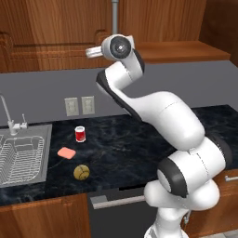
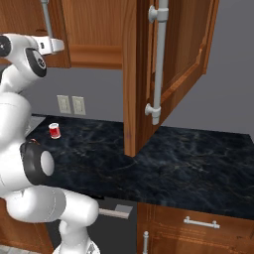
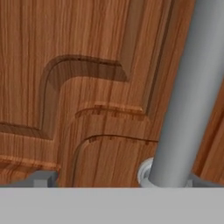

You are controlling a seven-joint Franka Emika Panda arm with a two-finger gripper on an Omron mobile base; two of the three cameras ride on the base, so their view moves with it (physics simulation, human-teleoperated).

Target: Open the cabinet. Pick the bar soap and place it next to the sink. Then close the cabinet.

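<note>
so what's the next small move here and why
Probably back the gripper away from the left door's handle, then go to the right door and push it shut. The soap already lies on the counter beside the sink, the gripper is open at a door that looks shut, and the right door stands swung wide open.

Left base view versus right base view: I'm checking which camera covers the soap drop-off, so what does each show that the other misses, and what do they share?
Left base view alone: the sink with its wire rack and faucet, the bar soap lying on the counter just right of it, and a yellow-brown ball.

Right base view alone: the cabinet's right door swung open, with its grey bar handle.

Both: the red can, wall outlets, the dark counter and the arm raised toward the cabinet's left door.
</note>
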